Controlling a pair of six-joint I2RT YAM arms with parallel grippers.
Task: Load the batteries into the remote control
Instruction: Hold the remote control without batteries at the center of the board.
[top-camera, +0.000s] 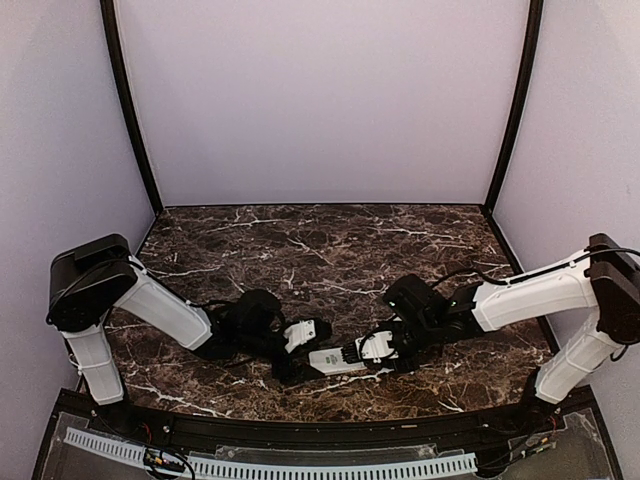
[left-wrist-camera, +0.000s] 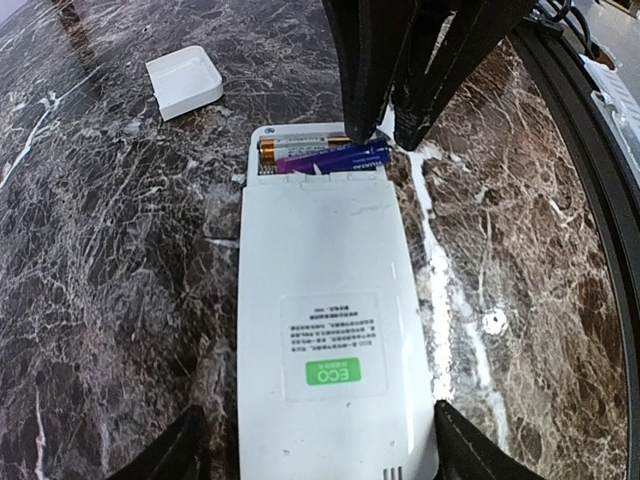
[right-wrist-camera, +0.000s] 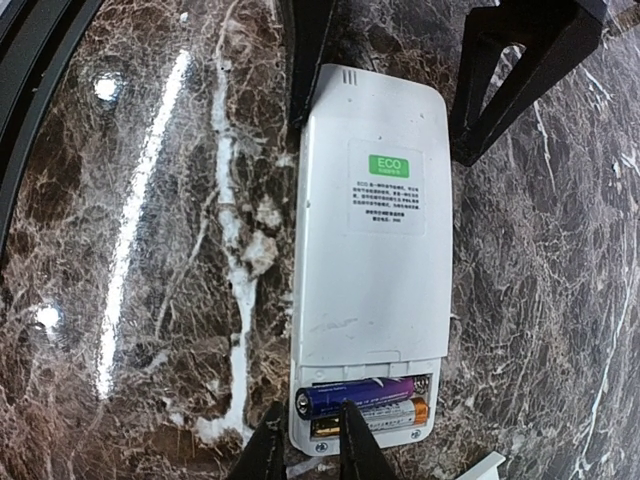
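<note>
1. Two close-set fingers of the right gripper (right-wrist-camera: 308, 445) hold nothing; one tip sits over the purple battery (right-wrist-camera: 355, 393), beside a gold battery (right-wrist-camera: 385, 412).
2. Both lie in the remote control's (left-wrist-camera: 325, 300) open bay.
3. The left gripper (left-wrist-camera: 315, 452), jaws wide, straddles the remote control's opposite end.
4. It lies face down near the table's (top-camera: 300, 240) near edge.
5. Its green label (right-wrist-camera: 388, 165) reads "ECO"; the smaller print is illegible.

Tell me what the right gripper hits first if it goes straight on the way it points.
The purple battery in the open compartment of the remote control. The right gripper aims at that end and may be touching it now; depth is unclear.
</note>
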